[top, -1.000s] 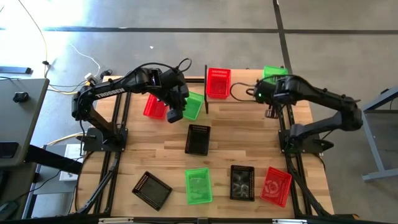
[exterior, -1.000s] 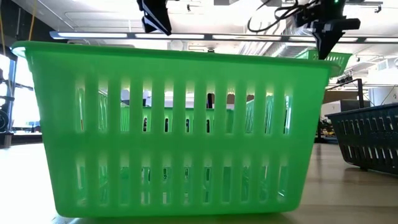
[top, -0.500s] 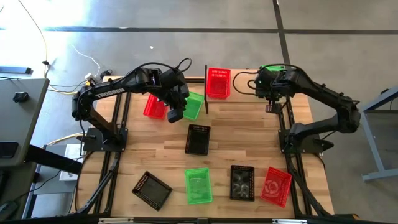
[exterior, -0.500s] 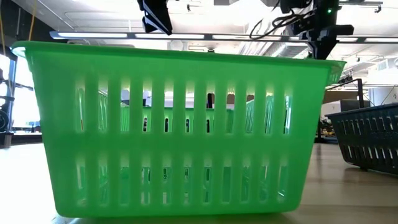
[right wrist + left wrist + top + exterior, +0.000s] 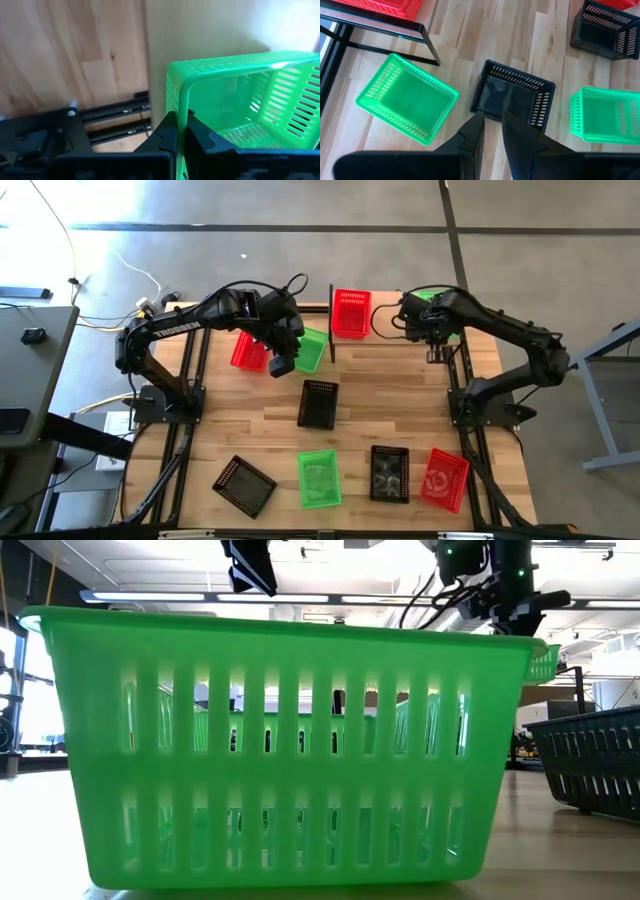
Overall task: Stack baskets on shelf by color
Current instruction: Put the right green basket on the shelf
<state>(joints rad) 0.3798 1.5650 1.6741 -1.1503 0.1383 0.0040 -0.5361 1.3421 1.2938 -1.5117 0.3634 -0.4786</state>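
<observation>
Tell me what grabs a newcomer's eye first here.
The right gripper at the table's back right, its fingers pinching the rim of a green basket over the shelf. Behind the table's middle, the left gripper hovers above a black basket.

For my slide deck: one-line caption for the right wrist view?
Right gripper shut on the rim of a green basket above the light-wood shelf.

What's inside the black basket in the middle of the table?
Nothing. The black basket looks empty: its bare dark bottom shows in the left wrist view. The left gripper hangs above it, and its fingers cover a bit of the near wall.
</observation>
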